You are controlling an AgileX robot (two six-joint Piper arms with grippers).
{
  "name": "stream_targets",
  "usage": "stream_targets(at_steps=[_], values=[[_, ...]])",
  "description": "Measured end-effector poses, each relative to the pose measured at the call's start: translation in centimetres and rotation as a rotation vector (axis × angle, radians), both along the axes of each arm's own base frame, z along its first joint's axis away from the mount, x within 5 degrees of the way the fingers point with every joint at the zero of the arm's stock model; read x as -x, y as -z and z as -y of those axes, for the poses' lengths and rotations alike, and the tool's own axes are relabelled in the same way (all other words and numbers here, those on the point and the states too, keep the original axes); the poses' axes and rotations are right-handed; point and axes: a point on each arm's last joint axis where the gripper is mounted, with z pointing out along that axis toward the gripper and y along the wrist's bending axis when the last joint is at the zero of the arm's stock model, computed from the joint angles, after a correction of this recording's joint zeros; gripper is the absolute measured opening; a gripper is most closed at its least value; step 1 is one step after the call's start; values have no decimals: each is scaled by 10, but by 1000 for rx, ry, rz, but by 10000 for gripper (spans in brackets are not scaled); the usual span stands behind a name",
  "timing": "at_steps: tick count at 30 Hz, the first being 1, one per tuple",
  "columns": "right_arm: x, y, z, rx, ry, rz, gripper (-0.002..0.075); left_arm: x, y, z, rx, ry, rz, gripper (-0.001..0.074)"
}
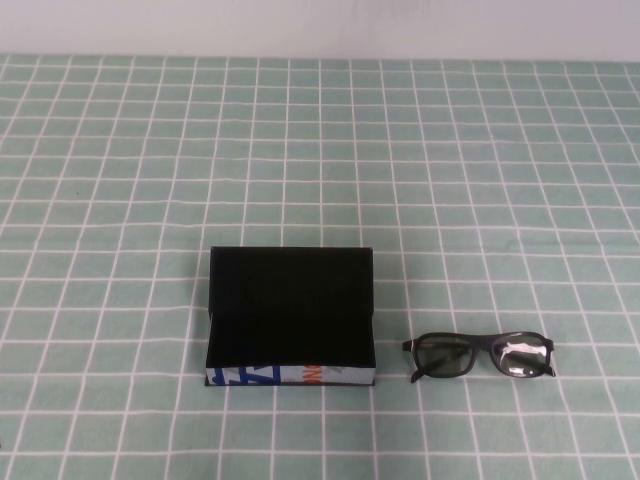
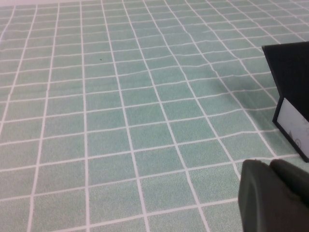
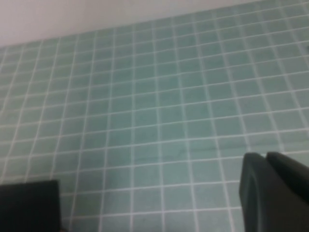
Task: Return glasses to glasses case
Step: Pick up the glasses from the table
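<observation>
The black glasses case [image 1: 290,300] lies near the table's front middle, its white strip printed in blue and orange facing the front edge. The black-framed glasses [image 1: 480,355] with dark tinted lenses lie on the cloth just right of the case, apart from it. Neither arm appears in the high view. In the left wrist view my left gripper [image 2: 270,163] hangs shut and empty above the cloth, with the case [image 2: 289,72] a short way beyond it. My right gripper [image 3: 266,155] is likewise shut on nothing, and one corner of the case [image 3: 29,205] shows in its view.
A green cloth with a white grid [image 1: 320,150] covers the whole table. A pale wall [image 1: 320,25] runs along the far edge.
</observation>
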Motion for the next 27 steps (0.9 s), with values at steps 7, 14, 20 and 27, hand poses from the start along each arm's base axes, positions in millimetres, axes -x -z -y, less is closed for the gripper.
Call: stream_targets(at_steps=[7, 14, 20, 27], values=[[-17, 7, -13, 32, -185, -24, -11, 0, 0, 0, 0, 0, 0, -2], [-42, 2, -30, 146, -516, -92, -11, 0, 0, 0, 0, 0, 0, -2], [-72, -2, -40, 219, -751, -198, -11, 0, 0, 0, 0, 0, 0, -2], [-94, 19, -77, 376, -1078, -227, -11, 0, 0, 0, 0, 0, 0, -2]])
